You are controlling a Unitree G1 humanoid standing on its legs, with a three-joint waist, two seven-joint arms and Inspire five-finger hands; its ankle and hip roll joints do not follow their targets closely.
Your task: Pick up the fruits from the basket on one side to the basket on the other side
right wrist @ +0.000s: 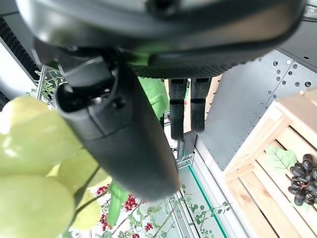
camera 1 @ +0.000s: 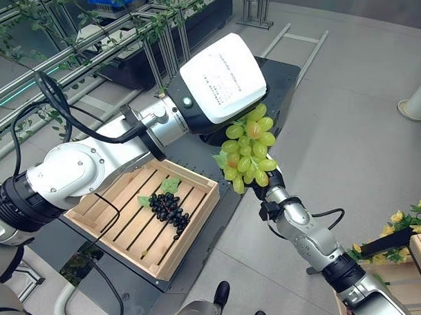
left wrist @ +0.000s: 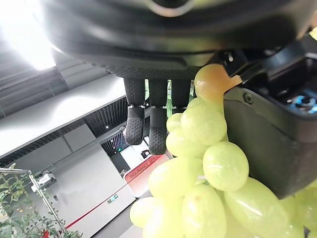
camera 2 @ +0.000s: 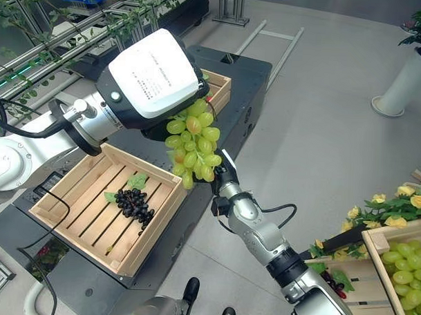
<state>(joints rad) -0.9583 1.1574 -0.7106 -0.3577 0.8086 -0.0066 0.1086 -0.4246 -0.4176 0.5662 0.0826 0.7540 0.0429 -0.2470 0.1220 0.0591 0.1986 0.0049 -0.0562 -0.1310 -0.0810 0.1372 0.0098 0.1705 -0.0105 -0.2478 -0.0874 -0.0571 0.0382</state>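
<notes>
My left hand (left wrist: 148,124) and right hand (right wrist: 185,111) meet mid-air on the green grape bunch (camera 1: 249,148), apparently a handover above the left wooden crate (camera 1: 194,229) holding black grapes (camera 1: 168,210); whose fingers grip it I cannot tell.
</notes>
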